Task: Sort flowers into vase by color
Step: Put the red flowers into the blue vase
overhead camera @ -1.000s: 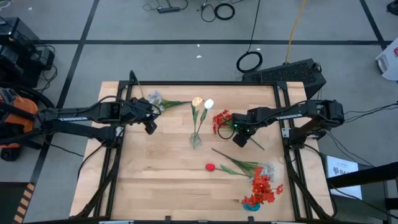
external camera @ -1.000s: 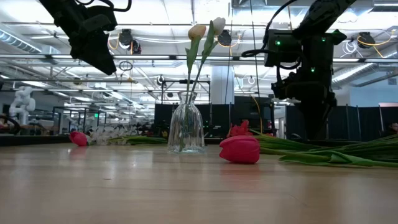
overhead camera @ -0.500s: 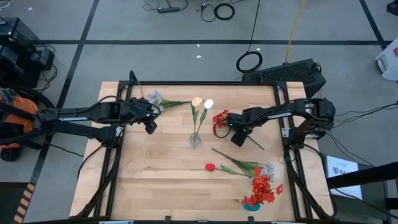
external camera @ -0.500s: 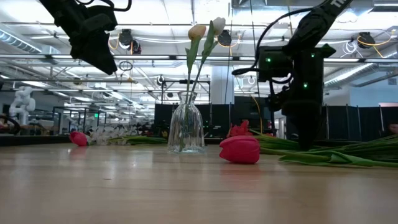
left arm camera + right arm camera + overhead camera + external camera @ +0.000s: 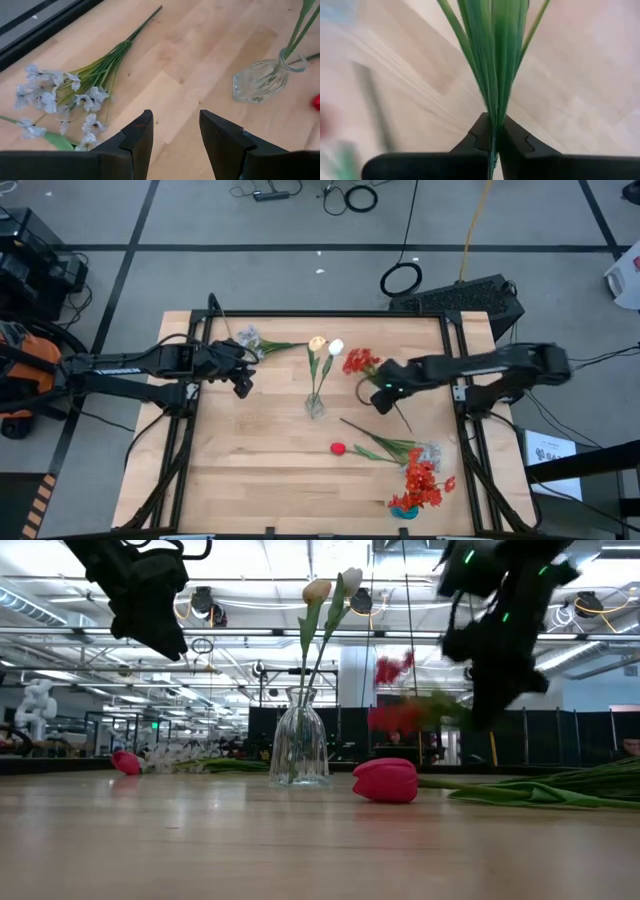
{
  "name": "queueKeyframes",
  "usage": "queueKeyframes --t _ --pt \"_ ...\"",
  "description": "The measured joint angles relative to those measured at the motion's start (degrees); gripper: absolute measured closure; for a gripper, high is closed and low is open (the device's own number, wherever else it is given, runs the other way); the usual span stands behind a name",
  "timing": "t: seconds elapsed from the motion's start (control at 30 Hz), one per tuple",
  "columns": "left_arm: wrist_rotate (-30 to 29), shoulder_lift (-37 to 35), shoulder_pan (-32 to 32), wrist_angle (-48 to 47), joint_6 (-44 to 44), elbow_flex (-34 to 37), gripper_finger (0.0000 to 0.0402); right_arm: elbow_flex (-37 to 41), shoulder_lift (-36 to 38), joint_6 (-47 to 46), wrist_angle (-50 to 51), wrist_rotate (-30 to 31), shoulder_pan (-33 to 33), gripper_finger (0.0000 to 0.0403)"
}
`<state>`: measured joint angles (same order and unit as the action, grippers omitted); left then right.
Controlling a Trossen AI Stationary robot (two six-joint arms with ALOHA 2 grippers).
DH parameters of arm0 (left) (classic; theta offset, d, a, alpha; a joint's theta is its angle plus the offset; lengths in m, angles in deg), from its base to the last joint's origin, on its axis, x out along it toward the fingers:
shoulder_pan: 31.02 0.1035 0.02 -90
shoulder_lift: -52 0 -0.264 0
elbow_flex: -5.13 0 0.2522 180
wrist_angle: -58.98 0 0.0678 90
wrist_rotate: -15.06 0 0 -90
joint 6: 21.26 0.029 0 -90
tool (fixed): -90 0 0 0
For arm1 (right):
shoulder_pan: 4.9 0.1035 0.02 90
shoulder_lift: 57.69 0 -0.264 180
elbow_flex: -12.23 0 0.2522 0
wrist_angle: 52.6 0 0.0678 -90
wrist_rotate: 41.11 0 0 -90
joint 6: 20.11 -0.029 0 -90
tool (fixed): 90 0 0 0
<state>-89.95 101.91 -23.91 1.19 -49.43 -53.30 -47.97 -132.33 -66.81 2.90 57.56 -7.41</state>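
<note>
Two tulips already stand in the glass vase (image 5: pixel 315 406) from above; right gripper (image 5: pixel 383 397) is clamped on the red cluster stem (image 5: pixel 360 364) right of it. Low view: lifted off the table. Left gripper (image 5: pixel 175 135), jaws apart, hovers by pale sprays (image 5: pixel 65 100). Next I'd guess: the blue vase (image 5: pixel 405 511), near right.

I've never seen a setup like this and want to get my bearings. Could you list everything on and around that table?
Table: one, pale wood, centre of the floor.
Glass vase: one, clear, mid-table, holding two tulips.
Tulips in vase: two, one peach and one white.
Red clustered flower: one, red, lifted off the table in the right claw.
Red tulip buds: two, one lying in front of the vase, one far left.
Pale blossom sprays: two, bluish-white, one on the far left part of the table, one beside the red bunch.
Red bunch in blue vase: one, near right corner.
Cables: several, dark, floor behind the table.
Left claw: open, hovering near the left pale spray.
Right claw: shut on the red flower's green stem.
</note>
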Motion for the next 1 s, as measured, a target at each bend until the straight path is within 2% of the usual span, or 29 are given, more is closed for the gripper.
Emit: queueKeyframes --t 0.23,0.4,0.5,0.7,0.83,1.0 --pt "1.6 0.0 0.0 0.0 0.0 0.0 0.0236 0.0 21.1 -13.1 1.0 15.7 12.9 0.0401" --pt "1.6 0.0 0.0 0.1 0.0 0.0 0.0236 0.0 29.3 -15.0 -5.3 27.7 24.1 0.0402" --pt "1.6 0.0 0.0 0.1 0.0 0.0 0.0236 0.0 29.6 -10.9 -13.3 34.0 30.0 0.0402" --pt "1.6 0.0 0.0 0.1 0.0 0.0 0.0236 0.0 26.8 -3.4 -24.8 42.1 37.6 0.0402" --pt "1.6 0.0 0.0 0.1 0.0 0.0 0.0236 -3.1 25.5 -1.2 -25.2 45.7 42.3 0.0403" --pt "1.6 0.0 0.0 0.1 0.0 0.0 0.0236 -12.6 21.5 5.5 -23.7 51.9 49.3 0.0403"
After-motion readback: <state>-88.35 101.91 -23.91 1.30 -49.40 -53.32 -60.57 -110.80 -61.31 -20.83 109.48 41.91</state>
